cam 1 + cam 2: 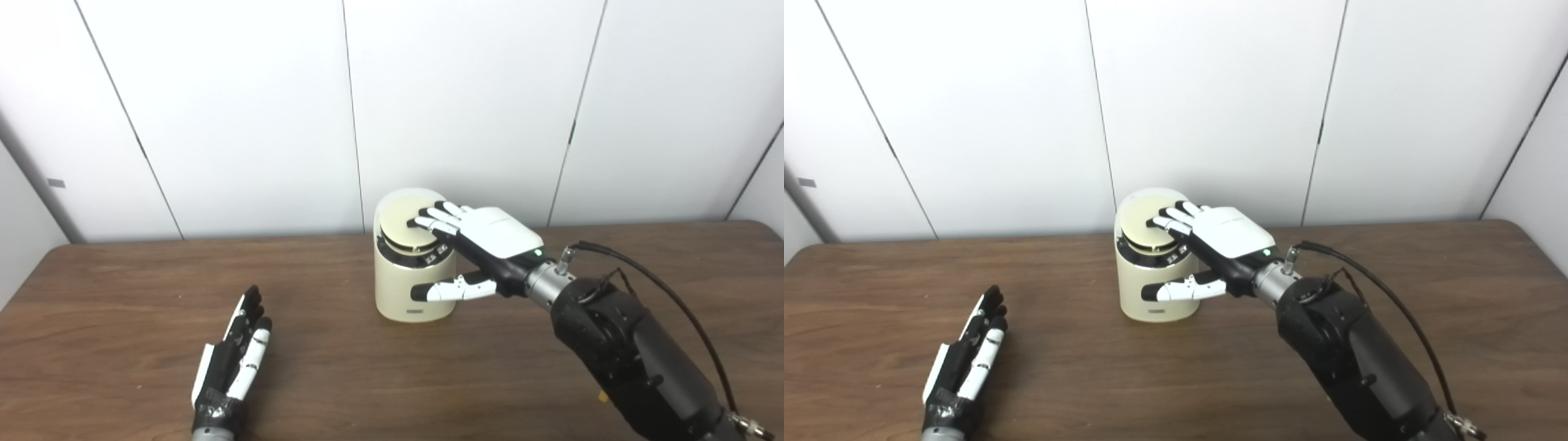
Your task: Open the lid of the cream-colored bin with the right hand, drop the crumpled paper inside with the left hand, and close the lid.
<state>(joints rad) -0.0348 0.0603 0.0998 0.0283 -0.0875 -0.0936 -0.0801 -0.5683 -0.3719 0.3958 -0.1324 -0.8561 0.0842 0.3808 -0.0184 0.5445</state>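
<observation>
A cream bin stands on the tabletop near the wall. The right robot hand, spread, rests fingers on the lid, thumb beside the body, apparently to work it. The left robot hand is held open above the table, empty; no paper visible.

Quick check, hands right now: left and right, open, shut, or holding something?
Left hand: open, fingers extended, holding nothing, low over the table.
Right hand: open, fingers laid flat on the bin's lid, thumb beside the bin, gripping nothing.
</observation>
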